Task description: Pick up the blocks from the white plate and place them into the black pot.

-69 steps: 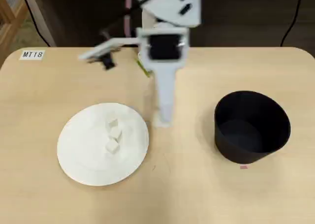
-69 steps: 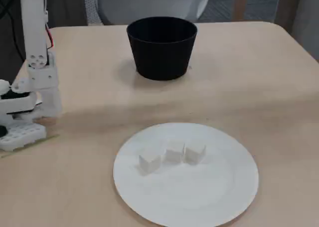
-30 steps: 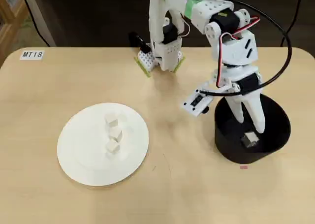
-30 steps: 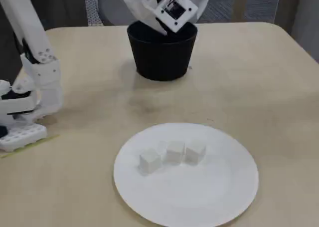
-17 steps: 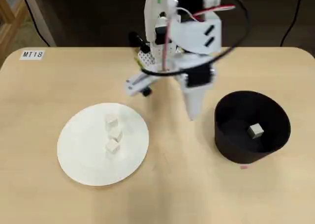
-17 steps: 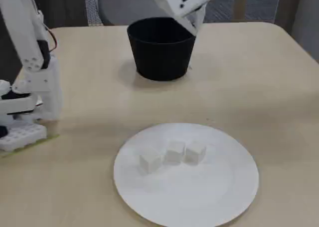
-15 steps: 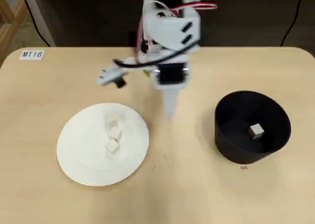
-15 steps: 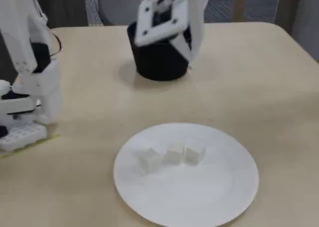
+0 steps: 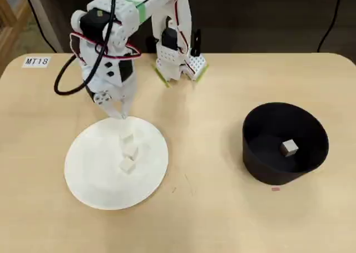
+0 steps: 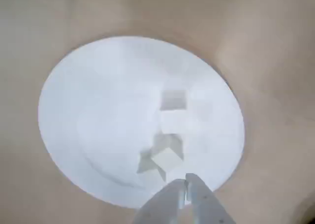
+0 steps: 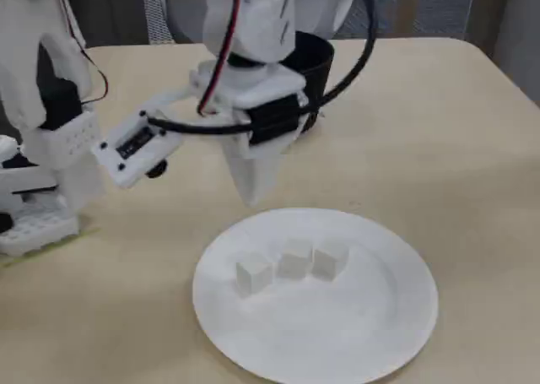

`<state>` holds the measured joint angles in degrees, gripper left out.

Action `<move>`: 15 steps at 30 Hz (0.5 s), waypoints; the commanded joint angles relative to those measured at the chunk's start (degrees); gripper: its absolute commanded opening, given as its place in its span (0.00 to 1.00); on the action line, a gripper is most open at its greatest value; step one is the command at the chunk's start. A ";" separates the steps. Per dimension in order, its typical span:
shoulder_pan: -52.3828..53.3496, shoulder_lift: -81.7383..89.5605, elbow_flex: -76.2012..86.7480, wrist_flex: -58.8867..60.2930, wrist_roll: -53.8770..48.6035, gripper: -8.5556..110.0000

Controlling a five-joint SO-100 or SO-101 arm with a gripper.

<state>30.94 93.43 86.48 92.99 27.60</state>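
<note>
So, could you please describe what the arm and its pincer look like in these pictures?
The arm is built of white plastic segments with black servo blocks set into them. Red, black and white cables loop along it, and a strip of green tape wraps one upper link. The pincer is plain white with two tapered fingers narrowing to a point. The base is white too.

You are looking at a big, light wood table (image 9: 233, 219) with round corners. A small white label (image 9: 37, 61) reading "MT18" sits at ten o'clock. Behind the table it is dark. A black cable (image 9: 334, 16) hangs at two o'clock.
</note>
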 commanded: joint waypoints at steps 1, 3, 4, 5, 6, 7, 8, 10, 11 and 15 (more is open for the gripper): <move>1.41 11.78 11.25 -7.91 0.88 0.05; 1.58 16.52 18.54 -13.54 0.18 0.05; 1.58 16.96 20.57 -14.94 -1.05 0.05; 1.49 16.79 21.71 -16.00 -2.64 0.05; 1.49 16.70 22.76 -16.79 -3.96 0.05; 1.58 16.61 23.99 -17.93 -4.83 0.05; 1.67 16.88 25.40 -19.51 -5.63 0.05; 1.67 17.23 28.74 -23.73 -5.89 0.05; 1.67 16.70 29.62 -24.96 -6.33 0.09; 2.46 15.56 30.15 -27.42 -8.70 0.22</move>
<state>33.05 108.63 116.46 67.15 19.95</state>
